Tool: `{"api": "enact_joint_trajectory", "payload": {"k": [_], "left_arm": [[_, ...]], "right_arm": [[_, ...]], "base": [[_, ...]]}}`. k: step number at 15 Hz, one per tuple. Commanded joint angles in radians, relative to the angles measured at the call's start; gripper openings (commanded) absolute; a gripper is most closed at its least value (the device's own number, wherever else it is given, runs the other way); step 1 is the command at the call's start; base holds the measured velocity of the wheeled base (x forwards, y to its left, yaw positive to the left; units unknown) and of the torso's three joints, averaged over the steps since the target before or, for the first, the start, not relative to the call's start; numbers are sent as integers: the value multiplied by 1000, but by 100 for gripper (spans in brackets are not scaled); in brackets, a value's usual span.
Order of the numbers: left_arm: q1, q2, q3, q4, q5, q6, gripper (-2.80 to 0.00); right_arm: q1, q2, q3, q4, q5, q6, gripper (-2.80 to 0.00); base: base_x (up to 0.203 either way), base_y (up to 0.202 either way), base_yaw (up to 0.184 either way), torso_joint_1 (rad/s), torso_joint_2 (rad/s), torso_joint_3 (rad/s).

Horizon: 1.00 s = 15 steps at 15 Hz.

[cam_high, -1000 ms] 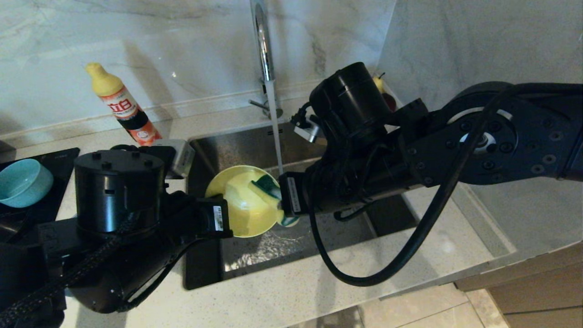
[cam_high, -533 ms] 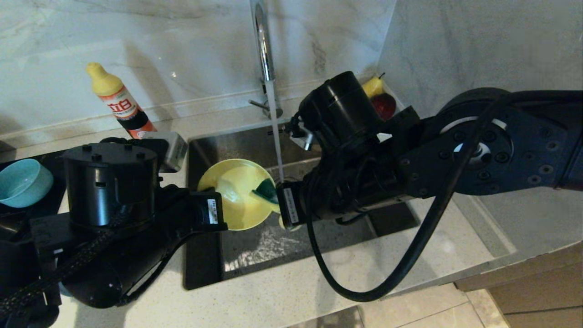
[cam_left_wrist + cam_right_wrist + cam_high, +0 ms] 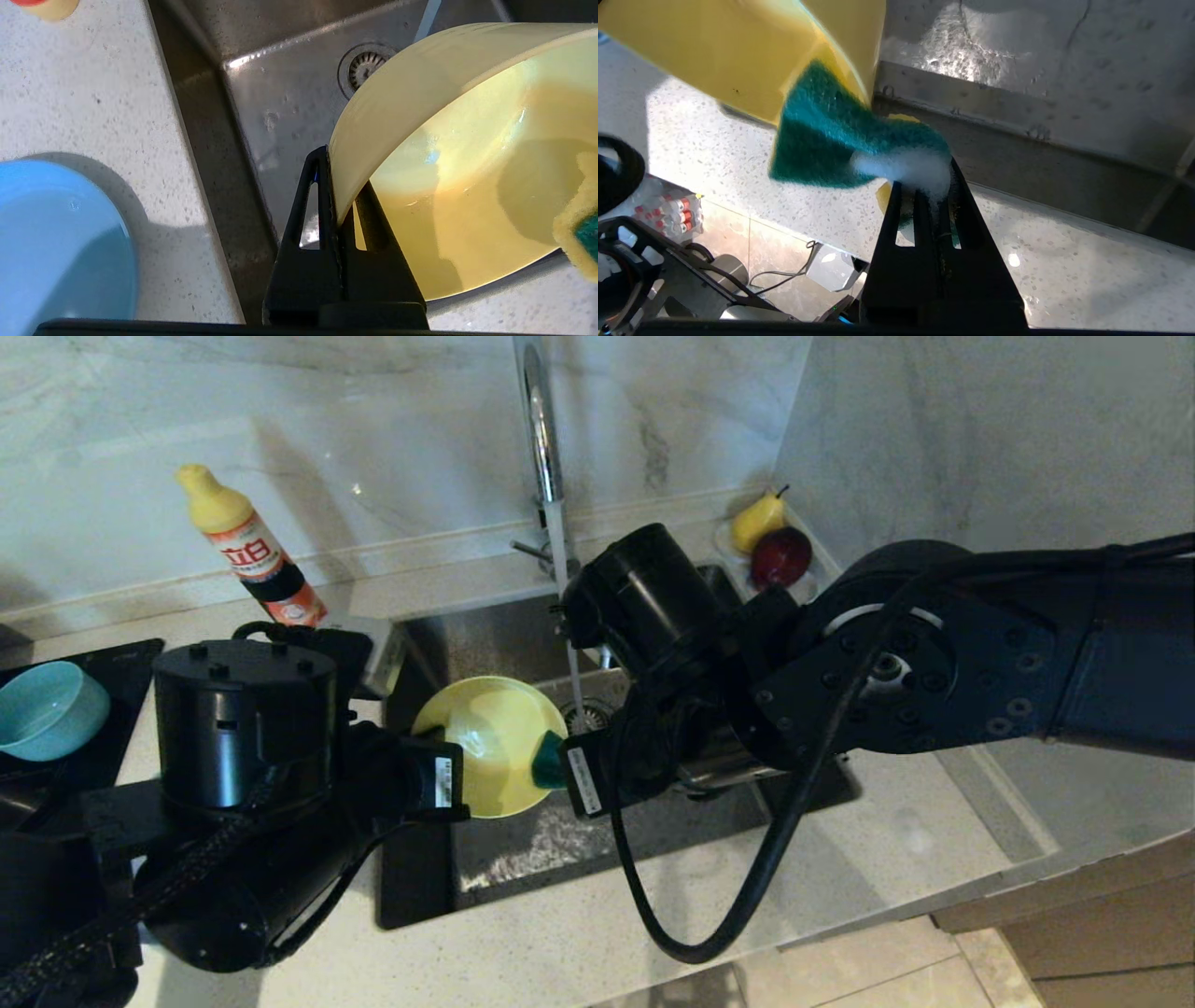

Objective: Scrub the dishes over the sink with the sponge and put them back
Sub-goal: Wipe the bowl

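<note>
Over the sink [image 3: 504, 635], my left gripper [image 3: 450, 786] holds the yellow bowl [image 3: 490, 742] tilted on its side, shut on the rim [image 3: 338, 179]. My right gripper [image 3: 571, 773] is shut on the sponge [image 3: 546, 761], whose green face [image 3: 817, 135] carries foam and presses against the bowl's edge [image 3: 738, 56]. The sponge's yellow corner [image 3: 577, 233] lies just inside the bowl. The teal-blue bowl [image 3: 47, 709] sits on the black hob at the far left. A light blue dish [image 3: 56, 242] rests on the counter beside the sink.
The tap [image 3: 541, 448] runs a thin stream [image 3: 565, 579] into the sink near the drain [image 3: 364, 70]. A detergent bottle [image 3: 247, 551] stands at the back left. A pear [image 3: 756, 518] and an apple [image 3: 782, 555] lie in the back right corner.
The right arm has swung left and lower, uncovering the fruit. The sponge has slid slightly at the right edge of the bowl. The bowl has shifted slightly.
</note>
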Motion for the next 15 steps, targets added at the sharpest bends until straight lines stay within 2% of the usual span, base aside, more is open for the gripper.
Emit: {"api": "enact_joint_trajectory", "payload": {"k": [1, 3, 6, 8, 10, 13, 15], "left_arm": [[-24, 36, 27, -29, 4, 5, -280], [-36, 71, 52, -86, 11, 22, -280], [-46, 123, 95, -225, 59, 77, -280], [-49, 127, 128, -285, 58, 114, -280], [-57, 128, 135, -290, 58, 112, -280], [-60, 133, 128, -296, 61, 100, -280], [-55, 139, 116, -297, 91, 94, -280]], "right_arm": [[1, 14, -1, -5, 4, 2, -280], [4, 20, -1, -31, 7, 3, -280], [7, 37, -1, -45, 7, 3, -280], [7, 43, -1, -62, 11, 9, -280], [7, 27, -1, -65, 39, 17, -280], [10, 1, -1, -65, 126, 57, -280], [13, -6, -1, -59, 150, 78, -280]], "base": [[0, 0, 0, 0, 0, 0], [0, 0, 0, 0, 0, 0], [0, 0, 0, 0, 0, 0], [0, 0, 0, 0, 0, 0], [0, 0, 0, 0, 0, 0], [0, 0, 0, 0, 0, 0], [0, 0, 0, 0, 0, 0]]}}
